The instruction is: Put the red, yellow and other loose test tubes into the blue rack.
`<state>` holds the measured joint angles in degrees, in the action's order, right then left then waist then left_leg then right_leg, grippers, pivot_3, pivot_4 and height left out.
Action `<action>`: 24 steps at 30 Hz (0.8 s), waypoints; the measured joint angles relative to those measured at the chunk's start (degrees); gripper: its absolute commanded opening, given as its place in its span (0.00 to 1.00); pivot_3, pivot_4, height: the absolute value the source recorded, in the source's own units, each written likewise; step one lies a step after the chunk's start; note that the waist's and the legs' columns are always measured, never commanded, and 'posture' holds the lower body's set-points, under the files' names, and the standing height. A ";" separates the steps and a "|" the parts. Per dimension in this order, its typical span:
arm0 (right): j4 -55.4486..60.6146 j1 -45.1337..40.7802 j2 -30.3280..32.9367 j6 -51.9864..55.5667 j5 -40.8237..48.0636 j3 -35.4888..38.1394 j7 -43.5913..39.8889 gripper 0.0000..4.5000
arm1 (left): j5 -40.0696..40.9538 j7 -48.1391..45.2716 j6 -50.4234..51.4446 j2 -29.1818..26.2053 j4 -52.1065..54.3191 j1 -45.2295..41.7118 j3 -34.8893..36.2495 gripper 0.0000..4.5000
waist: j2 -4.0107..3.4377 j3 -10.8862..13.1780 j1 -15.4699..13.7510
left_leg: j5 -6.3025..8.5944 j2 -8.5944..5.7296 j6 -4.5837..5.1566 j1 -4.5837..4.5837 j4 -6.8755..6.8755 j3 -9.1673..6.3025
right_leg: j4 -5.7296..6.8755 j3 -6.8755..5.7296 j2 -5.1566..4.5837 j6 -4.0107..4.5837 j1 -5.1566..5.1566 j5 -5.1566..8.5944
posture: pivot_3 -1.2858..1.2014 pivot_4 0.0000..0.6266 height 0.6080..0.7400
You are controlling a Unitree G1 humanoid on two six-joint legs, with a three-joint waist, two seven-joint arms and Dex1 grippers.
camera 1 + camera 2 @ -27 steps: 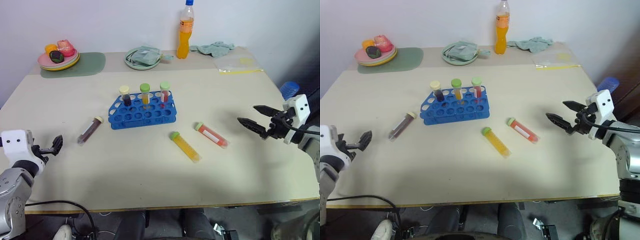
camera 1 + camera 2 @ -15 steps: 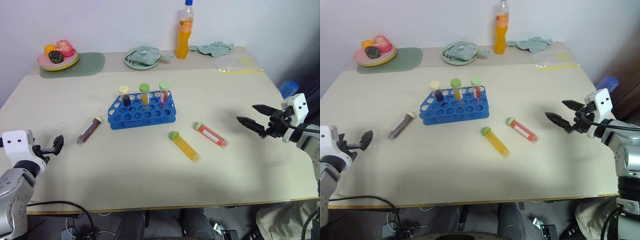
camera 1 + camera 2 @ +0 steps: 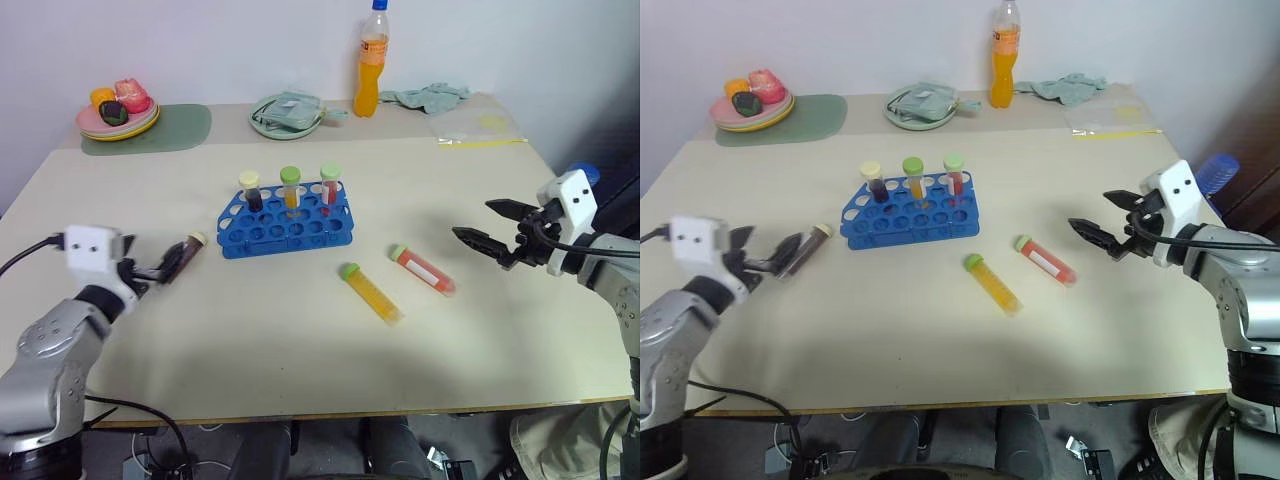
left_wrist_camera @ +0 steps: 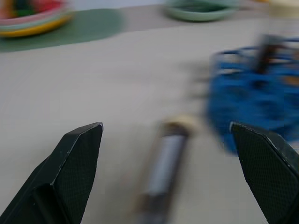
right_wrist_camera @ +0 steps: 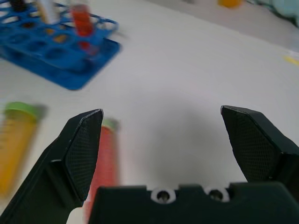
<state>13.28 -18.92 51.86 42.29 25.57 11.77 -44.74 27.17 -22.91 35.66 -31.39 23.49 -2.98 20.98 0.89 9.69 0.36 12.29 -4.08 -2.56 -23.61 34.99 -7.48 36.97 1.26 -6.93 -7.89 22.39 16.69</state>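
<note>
Your left pincer (image 3: 160, 270) open, at maroon tube (image 3: 181, 259) left of rack (image 3: 285, 222), cap pointing away. Right pincer (image 3: 484, 236) open near red tube (image 3: 424, 270); yellow tube (image 3: 370, 293) beside, both diagonal on surface (image 3: 300, 340).

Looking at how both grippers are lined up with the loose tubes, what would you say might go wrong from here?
The maroon tube lies flat right at the open left gripper; a nudge might roll it away. The red tube and yellow tube lie close together, so the open right gripper could knock one while taking the other. The blue rack already holds three upright tubes, which an insertion might bump.
</note>
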 measured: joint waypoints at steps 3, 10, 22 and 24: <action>2.62 -4.38 1.34 8.70 -1.58 -7.52 1.90 0.99 | 0.17 -4.17 -1.08 0.68 1.39 -2.19 -7.70 1.00 | 0.02 0.01 0.26 | 0.00 0.00 0.00 -0.01 0.00 0.01 | -0.01 0.01 0.00 0.02 0.02 0.00 | 0.52 0.24 1.00; 1.22 -18.83 -0.93 24.96 -3.06 -22.96 3.84 0.99 | -0.34 -12.99 -2.71 2.66 4.53 -2.68 -25.32 1.00 | -0.10 0.08 0.36 | -0.01 0.00 0.01 -0.31 0.05 0.00 | 0.01 0.00 0.03 -0.01 0.31 -0.02 | 0.52 0.24 1.00; -13.80 -32.01 -6.05 33.87 -6.05 -35.68 0.84 0.94 | -3.02 -20.33 -8.55 2.89 4.14 -2.71 -33.83 1.00 | -0.11 0.10 0.33 | -0.02 -0.04 0.02 -0.47 0.12 -0.02 | 0.02 -0.07 0.04 -0.03 0.41 -0.03 | 0.52 0.24 1.00; -15.92 -32.48 -6.52 34.05 -6.42 -36.35 0.46 0.81 | -3.60 -20.75 -9.87 3.15 3.35 -2.23 -33.96 1.00 | -0.12 0.10 0.33 | -0.02 -0.04 0.02 -0.47 0.12 -0.02 | 0.03 -0.08 0.04 -0.03 0.41 -0.03 | 0.52 0.24 1.00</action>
<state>-2.63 -51.41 45.34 76.34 19.15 -24.58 -44.28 23.57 -43.66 25.79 -28.24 26.84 -5.21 -12.98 0.77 9.79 0.70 12.27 -4.12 -2.54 -24.08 35.11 -7.50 37.00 1.19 -6.89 -7.92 22.80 16.66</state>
